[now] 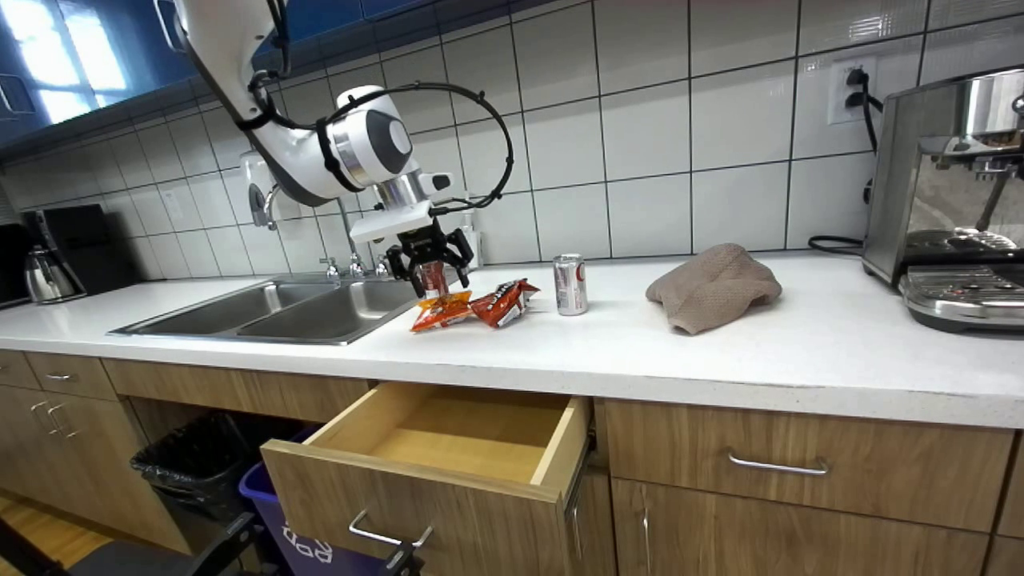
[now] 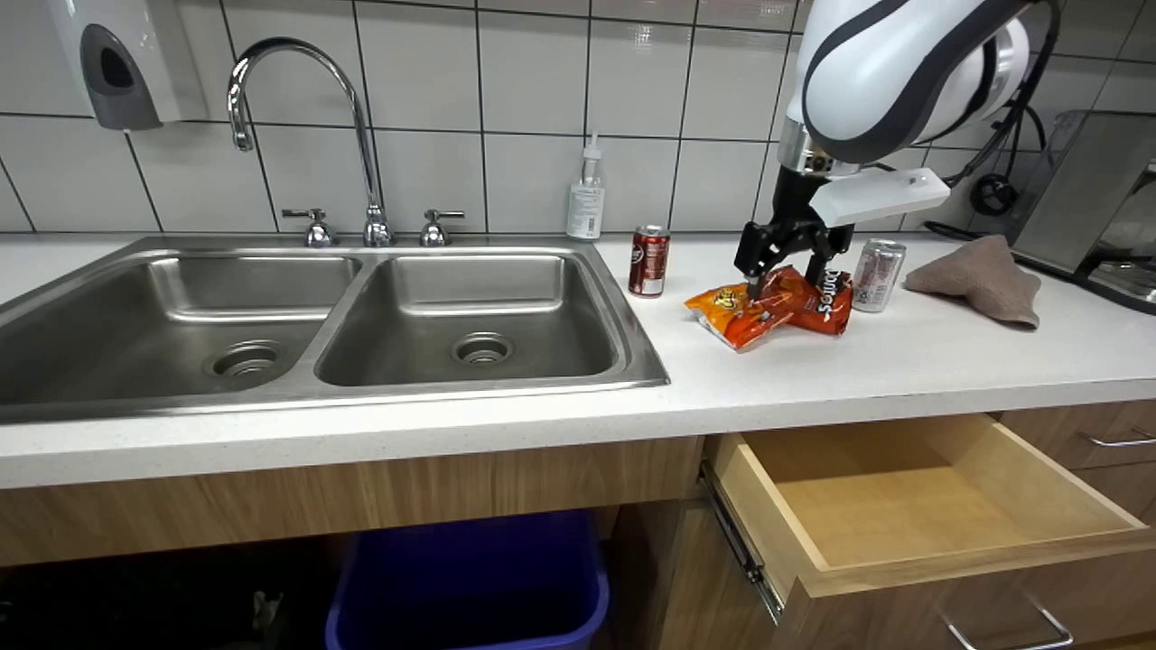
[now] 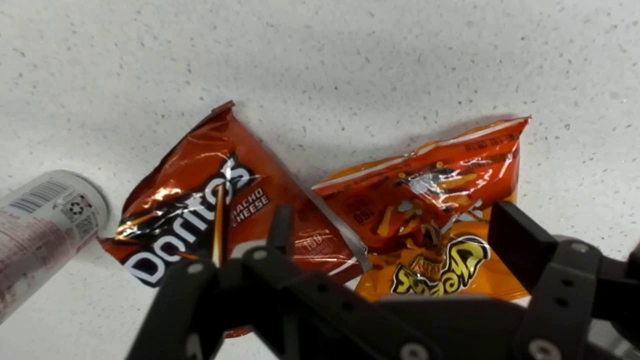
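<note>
My gripper (image 1: 442,286) is open, pointing down just above two snack bags on the counter; it also shows in an exterior view (image 2: 786,283) and the wrist view (image 3: 400,227). The orange-red Cheetos bag (image 3: 445,265) lies between the fingers in the wrist view and shows in both exterior views (image 1: 442,312) (image 2: 733,316). The red Doritos bag (image 3: 185,215) lies against it, partly under one finger in the wrist view; it shows in an exterior view (image 2: 826,307). I cannot tell whether the fingertips touch the bags. A silver can (image 3: 45,230) stands beside the Doritos bag.
A red can (image 2: 648,262) stands between the bags and the double sink (image 2: 506,393). A brown cloth (image 1: 714,288) and an espresso machine (image 1: 960,200) are on the counter's far side. An open drawer (image 1: 472,428) juts out below. A soap bottle (image 2: 587,203) stands behind the sink.
</note>
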You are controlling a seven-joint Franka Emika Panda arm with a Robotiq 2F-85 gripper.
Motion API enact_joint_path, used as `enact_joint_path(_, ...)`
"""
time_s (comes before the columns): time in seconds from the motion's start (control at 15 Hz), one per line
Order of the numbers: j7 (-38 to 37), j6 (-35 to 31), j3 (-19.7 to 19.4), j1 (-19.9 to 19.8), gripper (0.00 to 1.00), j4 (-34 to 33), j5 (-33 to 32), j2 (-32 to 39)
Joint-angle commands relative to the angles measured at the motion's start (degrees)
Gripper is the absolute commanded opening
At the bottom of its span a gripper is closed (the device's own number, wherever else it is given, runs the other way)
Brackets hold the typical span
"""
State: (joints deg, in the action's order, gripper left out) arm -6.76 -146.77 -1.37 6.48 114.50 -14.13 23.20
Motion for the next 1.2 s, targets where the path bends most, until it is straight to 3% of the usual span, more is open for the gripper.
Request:
enact_joint_path(0.0,-0.6,1.4,0.0,0.8,1.0,-6.5,0.8,4.6)
enact_joint_path(1.13,0.5,3.9,0.3,2.9,1.0,-22.9,3.1,17.3)
